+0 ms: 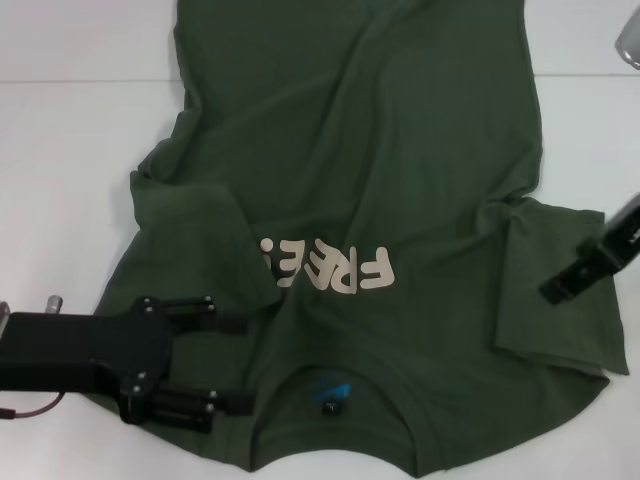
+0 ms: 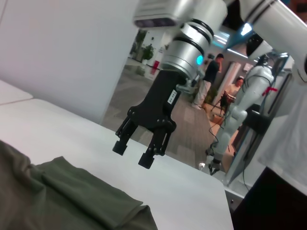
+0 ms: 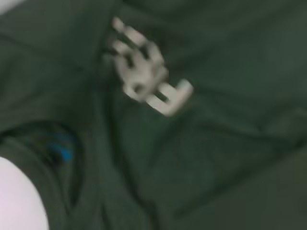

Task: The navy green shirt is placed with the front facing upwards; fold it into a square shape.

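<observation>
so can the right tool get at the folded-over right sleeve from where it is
Probably yes. The right tool, fingers open, hangs just above the folded-over right sleeve of the dark olive-green cotton shirt, with nothing between them; the left tool is over the opposite shoulder.

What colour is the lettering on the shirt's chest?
Cream, on the dark olive-green shirt; the lettering shows best in the head view.

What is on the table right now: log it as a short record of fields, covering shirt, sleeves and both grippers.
shirt: navy green shirt front up on white table, collar nearest the robot
lettering: cream FREE!
sleeves: both folded inward
left gripper: open, over the shoulder by the collar
right gripper: open, above the folded sleeve, holding nothing
</observation>
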